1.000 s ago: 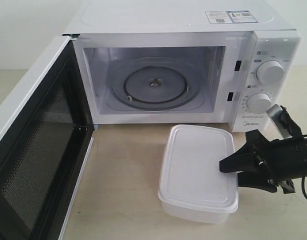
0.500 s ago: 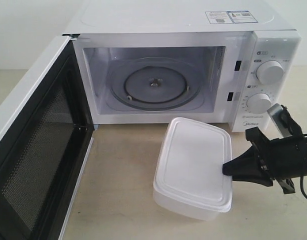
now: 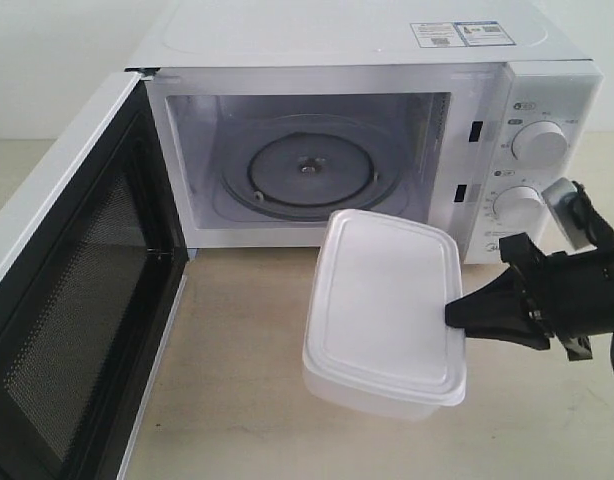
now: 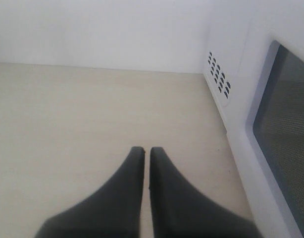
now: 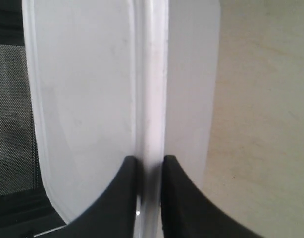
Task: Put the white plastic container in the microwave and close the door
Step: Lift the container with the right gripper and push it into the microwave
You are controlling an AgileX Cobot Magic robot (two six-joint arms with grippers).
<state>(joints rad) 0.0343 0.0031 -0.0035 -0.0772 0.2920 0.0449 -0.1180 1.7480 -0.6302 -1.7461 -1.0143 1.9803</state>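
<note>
So, container [image 3: 384,300] in right claw [image 3: 455,317].

left gripper [image 4: 146,151]: jaws together, empty | right gripper [image 3: 454,314]: pinching white plastic container [image 3: 382,305] rim

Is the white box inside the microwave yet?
No, the white box hangs in the right gripper in front of the microwave, outside its open cavity.
</note>
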